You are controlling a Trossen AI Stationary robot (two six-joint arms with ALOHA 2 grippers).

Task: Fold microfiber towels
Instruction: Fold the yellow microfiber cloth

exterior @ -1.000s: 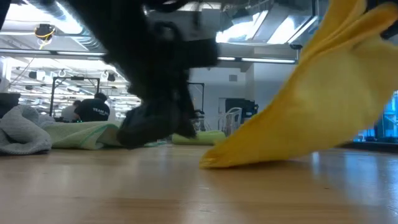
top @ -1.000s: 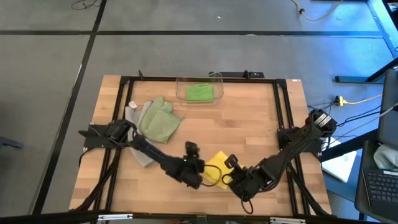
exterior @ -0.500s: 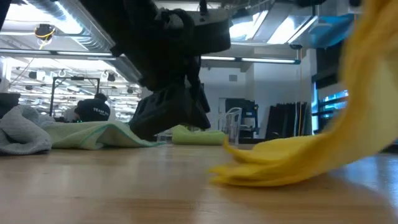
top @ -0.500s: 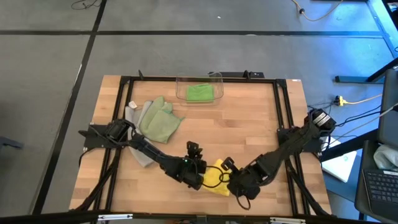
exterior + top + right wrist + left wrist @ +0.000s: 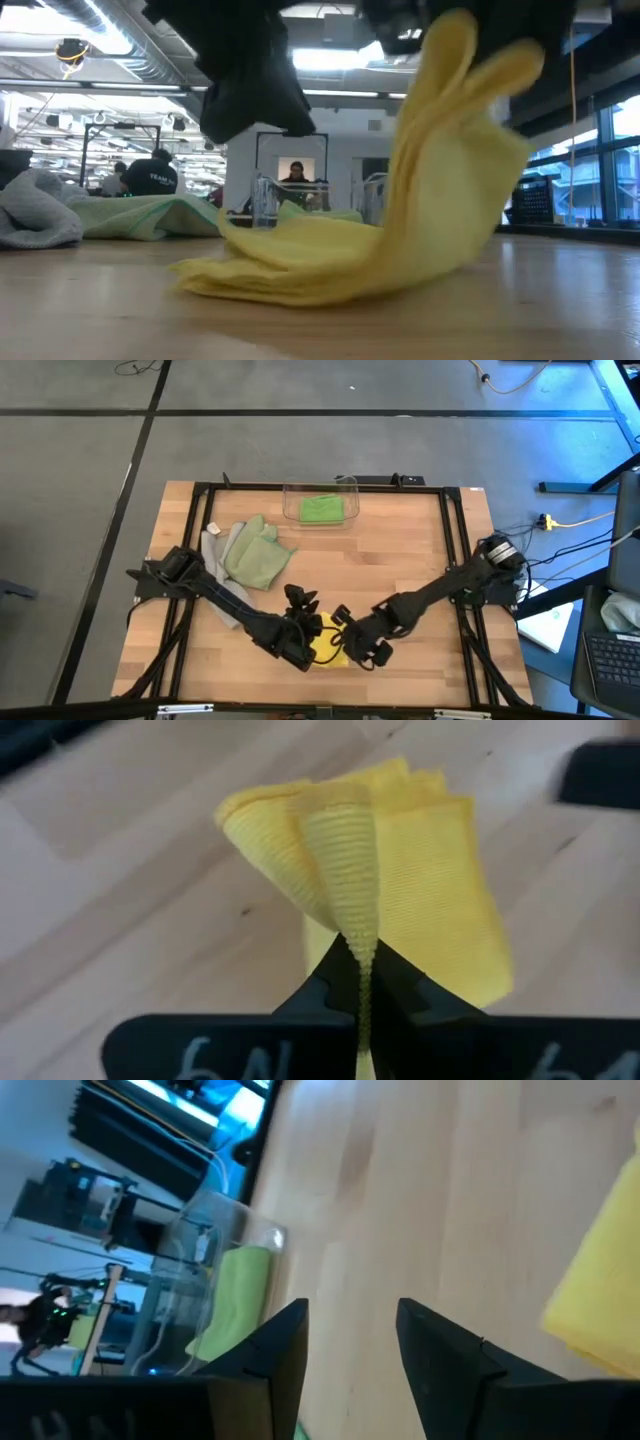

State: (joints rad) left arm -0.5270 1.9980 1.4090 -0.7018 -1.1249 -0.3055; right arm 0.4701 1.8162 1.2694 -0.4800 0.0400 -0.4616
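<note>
Bin first: clear plastic bin [image 5: 320, 502] at the far edge of the wooden slat table [image 5: 400, 570], holding one bright green microfiber towel [image 5: 321, 509], folded flat; the left wrist view shows the same bin [image 5: 205, 1270] with that green towel [image 5: 232, 1305] inside, seen at a slant. Nothing else sits in a container. Yellow microfiber towel [image 5: 330, 645] lies near the table's front edge, between the two grippers, partly on the wood and partly lifted. Right gripper [image 5: 352, 638] has its fingers pinched together on a fold of this yellow towel; the right wrist view shows the ribbed edge [image 5: 358, 935] clamped between the dark fingertips, cloth fanning out beyond them. In the low view the towel [image 5: 400, 230] rises from a rumpled heap on the table up to a gripper that is cut off at the frame's top. Left gripper [image 5: 296, 628] sits just beside the yellow towel, fingers [image 5: 275, 1350] apart with bare wood showing between them and nothing held; a yellow corner [image 5: 600, 1270] shows at the side of that view. Pale sage green microfiber towel [image 5: 257, 555] lies loosely heaped on the table's left side, overlapping a grey microfiber towel [image 5: 212, 548] which is mostly hidden beneath it and the left arm. Low view: dark blurred arm mass overhead, hard to make out; a person [image 5: 152, 175] in dark clothing in the room behind.
</note>
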